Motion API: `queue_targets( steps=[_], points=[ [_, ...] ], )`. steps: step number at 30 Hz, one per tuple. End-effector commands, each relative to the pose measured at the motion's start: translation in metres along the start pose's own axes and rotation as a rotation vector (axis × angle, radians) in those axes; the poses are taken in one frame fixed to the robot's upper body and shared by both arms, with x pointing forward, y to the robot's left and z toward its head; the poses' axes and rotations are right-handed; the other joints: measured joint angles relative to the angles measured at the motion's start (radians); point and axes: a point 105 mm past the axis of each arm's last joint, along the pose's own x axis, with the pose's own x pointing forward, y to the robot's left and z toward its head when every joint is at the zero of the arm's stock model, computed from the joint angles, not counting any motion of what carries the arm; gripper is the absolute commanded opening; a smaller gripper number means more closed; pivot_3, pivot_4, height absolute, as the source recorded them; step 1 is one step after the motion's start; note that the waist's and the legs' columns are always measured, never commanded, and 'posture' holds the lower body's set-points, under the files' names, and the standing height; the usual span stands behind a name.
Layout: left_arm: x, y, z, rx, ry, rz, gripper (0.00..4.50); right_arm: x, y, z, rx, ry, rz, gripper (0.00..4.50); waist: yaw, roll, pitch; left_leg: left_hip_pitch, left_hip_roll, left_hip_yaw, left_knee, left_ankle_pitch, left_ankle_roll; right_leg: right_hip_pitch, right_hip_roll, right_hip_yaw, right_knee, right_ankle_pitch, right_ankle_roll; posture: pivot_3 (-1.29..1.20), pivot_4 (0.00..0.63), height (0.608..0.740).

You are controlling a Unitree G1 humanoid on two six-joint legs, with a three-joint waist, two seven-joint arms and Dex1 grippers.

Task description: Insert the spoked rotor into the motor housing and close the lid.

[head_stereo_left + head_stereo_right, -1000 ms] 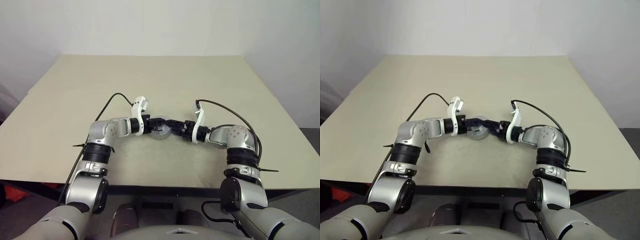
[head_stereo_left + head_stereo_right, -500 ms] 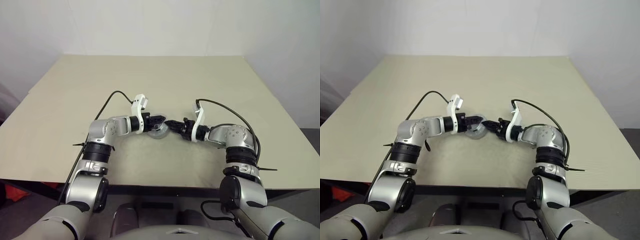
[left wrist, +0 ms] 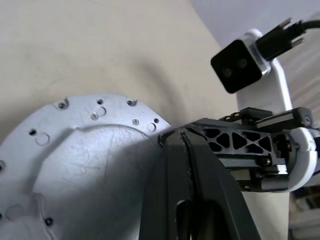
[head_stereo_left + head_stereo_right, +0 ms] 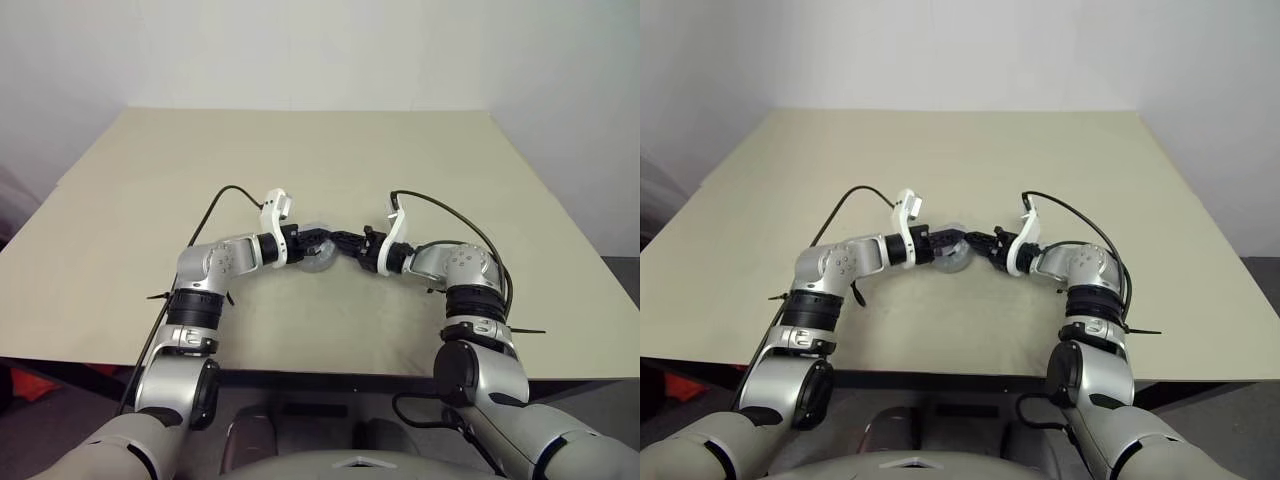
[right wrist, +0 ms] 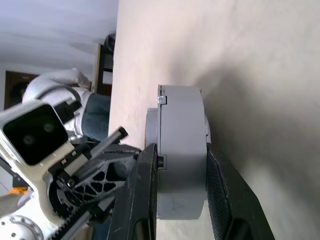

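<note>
Above the table's (image 4: 150, 190) middle, both grippers touch the motor housing (image 5: 181, 150), the left gripper (image 4: 312, 240) shut against its rim, the right gripper (image 5: 180, 165) clamping lid against body, so squeeze squarely, steadily.

You see left gripper (image 3: 186, 150) shut, fingertips on edge of silvery housing (image 3: 85, 165) with small screw holes; right gripper (image 3: 227, 145) meets it there, above beige table (image 3: 90, 45).

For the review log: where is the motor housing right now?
The motor housing is held above the table near its middle, by the right gripper, whose fingers straddle it.
</note>
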Motion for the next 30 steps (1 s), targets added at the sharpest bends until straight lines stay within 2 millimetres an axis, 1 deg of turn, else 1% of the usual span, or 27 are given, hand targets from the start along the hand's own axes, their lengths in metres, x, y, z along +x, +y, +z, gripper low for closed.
queue_targets(
  steps=[1,4,9,11,16,18,20,22,26,29,30],
  points=[
    [-0.004,-0.003,0.012,0.009,-0.068,-0.021,0.0,0.004,0.031,0.024,-0.006,-0.092,0.116,1.13,0.002,0.0,0.0,-0.002,0.0,0.0,0.001,0.0,0.0,-0.001,0.0,0.0,0.0,0.0,0.0,0.0,0.0,0.74],
    [-0.006,-0.004,0.012,0.012,-0.077,-0.026,0.0,0.005,0.031,0.027,0.015,-0.114,0.112,1.13,0.007,0.0,0.0,-0.006,0.0,0.0,0.003,0.0,0.0,-0.005,0.0,0.0,0.002,0.0,0.0,0.0,0.0,0.74],
    [-0.008,-0.001,0.013,0.026,-0.088,-0.013,0.0,0.006,0.022,0.028,0.018,-0.126,0.07,1.13,0.023,0.0,0.0,-0.006,0.0,0.0,0.004,0.0,0.0,-0.008,-0.001,0.0,0.01,0.0,0.0,0.0,0.0,0.74],
    [-0.008,-0.002,0.014,0.023,-0.093,-0.02,0.0,0.006,0.023,0.034,0.043,-0.157,0.077,1.13,0.025,0.0,0.0,-0.006,0.0,0.0,0.005,0.0,0.0,-0.009,-0.001,0.0,0.012,-0.001,-0.001,0.0,0.0,0.74],
    [-0.009,-0.009,0.015,0.008,-0.116,-0.057,0.0,0.007,0.037,0.055,0.127,-0.27,0.148,1.13,0.024,0.0,0.0,-0.006,0.001,0.0,0.009,0.001,-0.002,-0.009,-0.001,0.001,0.014,-0.001,-0.001,0.0,0.0,0.74],
    [-0.011,-0.012,0.016,0.01,-0.14,-0.072,0.0,0.008,0.042,0.061,0.151,-0.305,0.166,1.13,0.024,0.0,0.0,-0.006,0.0,0.0,0.01,0.001,-0.002,-0.009,-0.001,0.001,0.014,-0.001,-0.001,0.0,0.0,0.74],
    [-0.015,-0.011,0.02,0.023,-0.18,-0.058,0.0,0.009,0.049,0.066,0.175,-0.33,0.189,1.13,0.024,0.0,0.0,-0.006,0.001,0.0,0.01,0.001,-0.002,-0.009,-0.001,0.001,0.014,-0.001,-0.001,0.0,0.0,0.74],
    [-0.021,-0.004,0.025,0.013,-0.23,-0.021,0.0,0.008,0.057,0.07,0.199,-0.349,0.223,1.13,0.023,0.0,0.0,-0.007,0.001,0.0,0.01,0.001,-0.001,-0.009,-0.001,0.001,0.014,-0.001,-0.001,0.0,0.0,0.74],
    [-0.037,0.013,0.032,-0.062,-0.31,0.039,0.0,0.003,0.074,0.074,0.211,-0.352,0.279,1.13,0.023,0.0,0.001,-0.008,0.001,0.0,0.01,0.001,-0.001,-0.011,0.0,0.0,0.014,-0.001,-0.001,0.0,0.0,0.74],
    [-0.051,0.02,0.036,-0.11,-0.359,0.051,0.0,-0.002,0.082,0.078,0.215,-0.357,0.297,1.13,0.023,0.0,0.001,-0.009,0.001,0.0,0.01,0.001,-0.001,-0.011,0.0,0.0,0.014,0.0,-0.001,0.0,0.0,0.74],
    [-0.056,0.022,0.039,-0.126,-0.381,0.049,0.18,-0.003,0.082,0.079,0.215,-0.359,0.294,1.13,0.024,0.0,0.001,-0.009,0.001,0.0,0.01,0.001,-0.001,-0.011,0.0,0.001,0.014,-0.001,-0.001,0.0,0.0,0.74]
  ],
)
